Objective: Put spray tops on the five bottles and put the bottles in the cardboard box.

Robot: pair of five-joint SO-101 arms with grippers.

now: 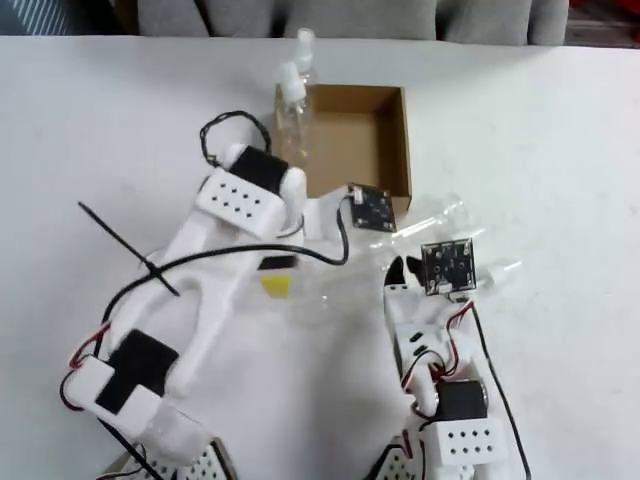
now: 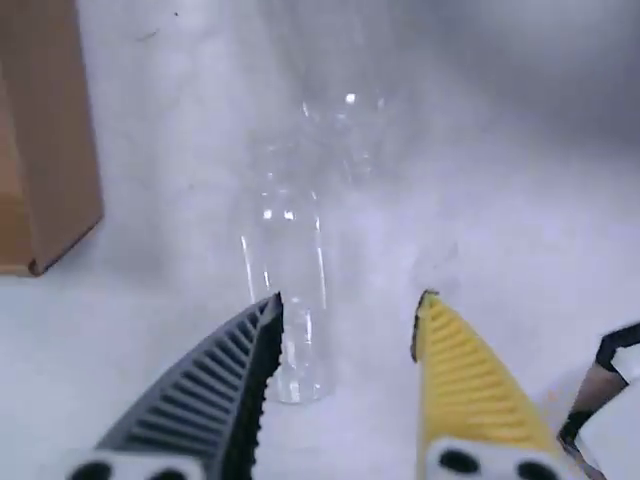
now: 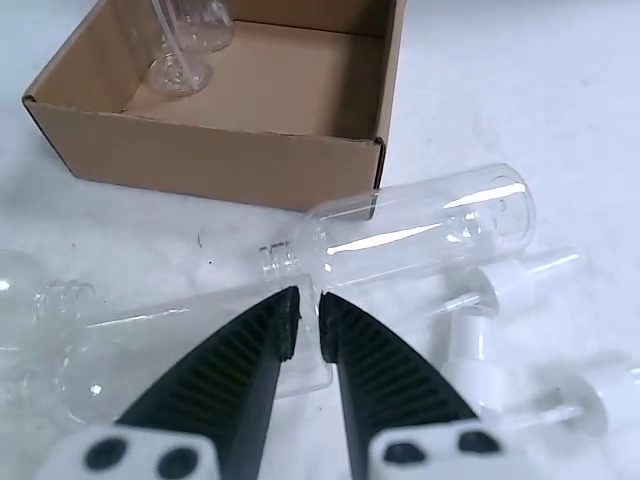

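The right gripper's [image 3: 308,312] jaws are almost closed, a slit between them, above a clear bottle [image 3: 170,335] lying on the desk [image 3: 520,90] before the cardboard box [image 3: 210,160]. Loose spray tops [image 3: 480,330] lie nearby. A second bottle [image 3: 420,230] lies just beside the box's near corner. The left gripper's [image 2: 347,310] jaws gape open over a lying bottle [image 2: 285,260] beside the box. Inside the box, capped bottles [image 1: 295,110] lean at a far corner.

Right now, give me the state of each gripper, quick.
Left gripper: open, holding nothing.
Right gripper: shut, nothing between its fingers.
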